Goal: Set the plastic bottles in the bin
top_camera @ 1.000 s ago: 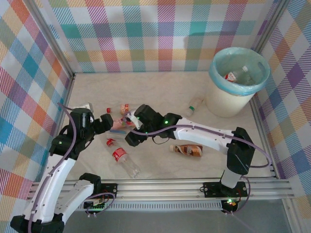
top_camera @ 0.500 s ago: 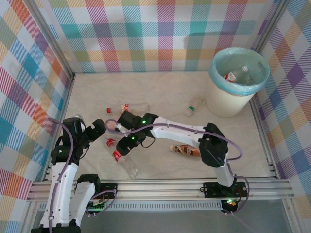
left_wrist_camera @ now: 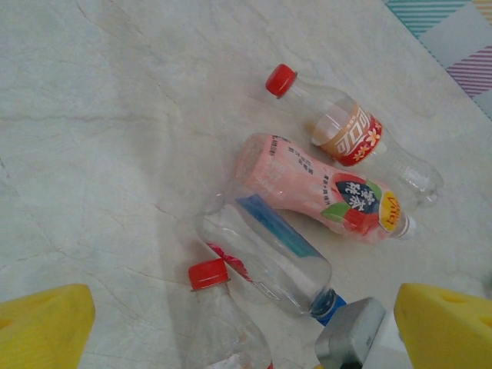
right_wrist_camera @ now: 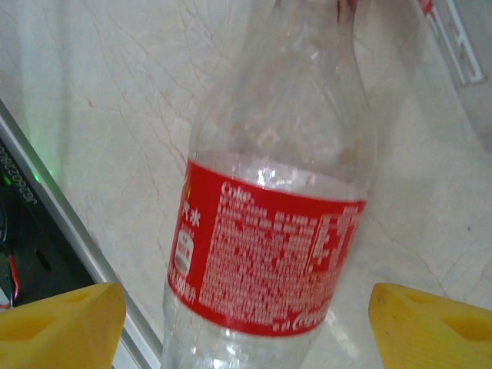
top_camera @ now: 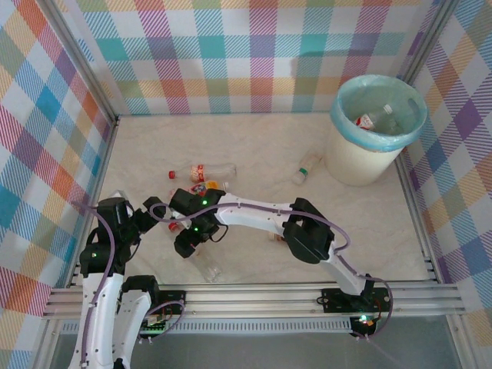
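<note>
Several plastic bottles lie at the left of the table. A clear Coke bottle (right_wrist_camera: 269, 254) with a red label lies between my right gripper's (right_wrist_camera: 246, 330) yellow fingers (right_wrist_camera: 61, 323), with a gap on each side; the gripper is open. From above, my right gripper (top_camera: 187, 244) hovers over that bottle (top_camera: 206, 265). My left gripper (top_camera: 154, 214) is open and holds nothing. Ahead of it lie a pink bottle (left_wrist_camera: 315, 184), a red-capped bottle (left_wrist_camera: 346, 131) and a blue-capped clear bottle (left_wrist_camera: 265, 250). The bin (top_camera: 361, 165) stands far right with bottles (top_camera: 373, 119) inside.
A small bottle (top_camera: 307, 167) lies left of the bin. A brown-labelled bottle (top_camera: 277, 234) is mostly hidden under the right arm. Checked walls enclose the table on three sides, and a metal rail (top_camera: 254, 292) runs along its near edge.
The right arm swung left and nearer, bringing its gripper over the Coke bottle. The left arm drew back toward the near left, and its jaws opened wider.
</note>
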Controlling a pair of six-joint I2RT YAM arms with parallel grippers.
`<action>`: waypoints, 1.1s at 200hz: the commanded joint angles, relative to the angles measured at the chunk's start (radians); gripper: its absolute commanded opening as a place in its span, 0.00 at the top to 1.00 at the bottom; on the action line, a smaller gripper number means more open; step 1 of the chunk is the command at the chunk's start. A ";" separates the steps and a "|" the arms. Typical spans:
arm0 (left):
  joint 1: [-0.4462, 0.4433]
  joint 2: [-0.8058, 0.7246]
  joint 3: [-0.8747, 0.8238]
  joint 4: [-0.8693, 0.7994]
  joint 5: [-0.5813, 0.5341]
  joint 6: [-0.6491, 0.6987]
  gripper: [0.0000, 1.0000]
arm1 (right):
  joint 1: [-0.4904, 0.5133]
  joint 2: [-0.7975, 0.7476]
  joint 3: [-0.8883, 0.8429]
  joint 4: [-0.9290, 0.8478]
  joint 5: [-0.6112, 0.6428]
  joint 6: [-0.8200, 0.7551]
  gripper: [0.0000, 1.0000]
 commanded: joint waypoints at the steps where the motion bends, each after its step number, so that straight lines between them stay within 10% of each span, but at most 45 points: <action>1: 0.011 -0.007 0.006 -0.014 -0.035 -0.014 0.00 | 0.005 0.046 0.046 -0.026 -0.030 0.013 0.17; 220: 0.003 0.019 0.154 -0.029 -0.042 0.001 0.02 | 0.004 -0.120 -0.080 0.057 -0.031 0.015 0.42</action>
